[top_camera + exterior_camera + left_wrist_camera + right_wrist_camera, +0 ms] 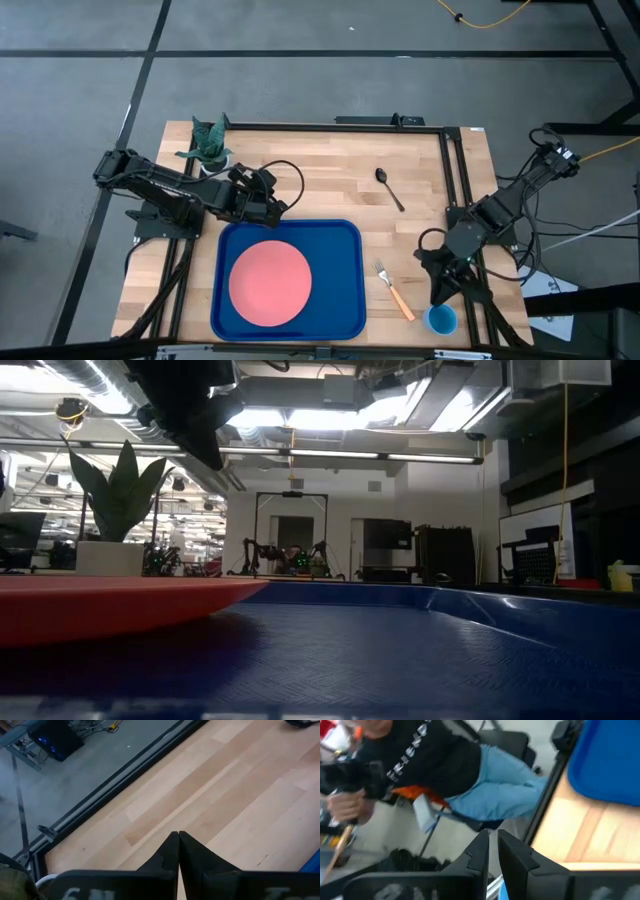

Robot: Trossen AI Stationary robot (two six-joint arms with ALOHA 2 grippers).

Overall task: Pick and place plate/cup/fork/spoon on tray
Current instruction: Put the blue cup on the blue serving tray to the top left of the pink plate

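The salmon-pink plate [270, 281] lies flat in the left half of the deep-blue tray [340, 300]; the low view shows the plate [90, 605] and the tray [420, 650] too. The light-blue cup [440, 320] stands on the table near its front right corner. The fork [395, 290] lies right of the tray. The dark spoon [388, 187] lies at the far middle. My left gripper [278, 207] is shut and empty [178, 836] just beyond the tray's far edge. My right gripper [445, 292] is shut to a narrow slit [493, 835], just beyond the cup.
A white pot with a green plant [208, 147] stands at the far left corner, close to my left arm. A black frame [455, 170] runs along the table's far and right sides. A person [435, 760] sits beyond the table's near edge.
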